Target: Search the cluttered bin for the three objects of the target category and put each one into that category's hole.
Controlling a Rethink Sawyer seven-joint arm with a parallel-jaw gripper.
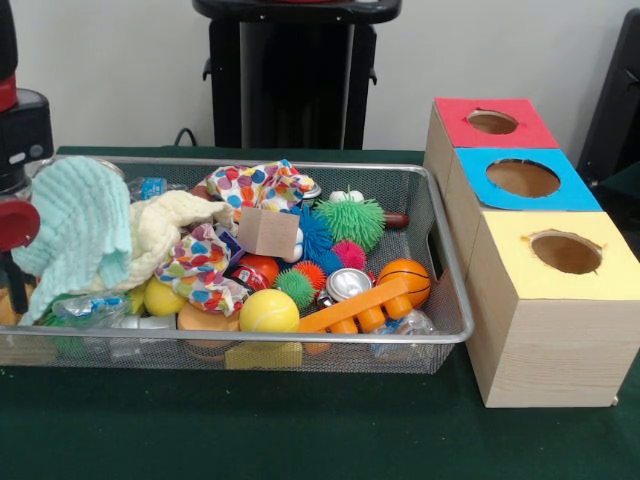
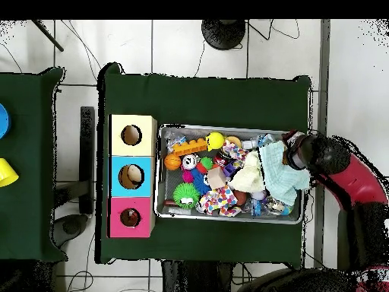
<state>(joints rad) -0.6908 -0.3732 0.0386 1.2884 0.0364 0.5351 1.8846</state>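
Note:
A wire mesh bin (image 1: 300, 340) holds a jumble of toys and cloths. At its left end a mint-green cloth (image 1: 75, 230) stands up above the rim, right against my gripper (image 1: 14, 270), which is half cut off by the picture's edge. In the overhead view the gripper (image 2: 295, 156) sits over the bin's right end with the mint cloth (image 2: 281, 173) beside it. Also in the bin are a cream cloth (image 1: 165, 230), a polka-dot cloth (image 1: 255, 185), a yellow ball (image 1: 268, 312), a small basketball (image 1: 405, 280), a green spiky ball (image 1: 350, 220) and an orange plastic toy (image 1: 355, 305).
Three wooden boxes with round holes stand in a row right of the bin: a red-topped box (image 1: 460, 125) farthest, a blue-topped box (image 1: 480, 190) in the middle, a yellow-topped box (image 1: 520, 260) nearest. A cardboard block (image 1: 267, 232) and a metal can (image 1: 348, 283) lie among the toys.

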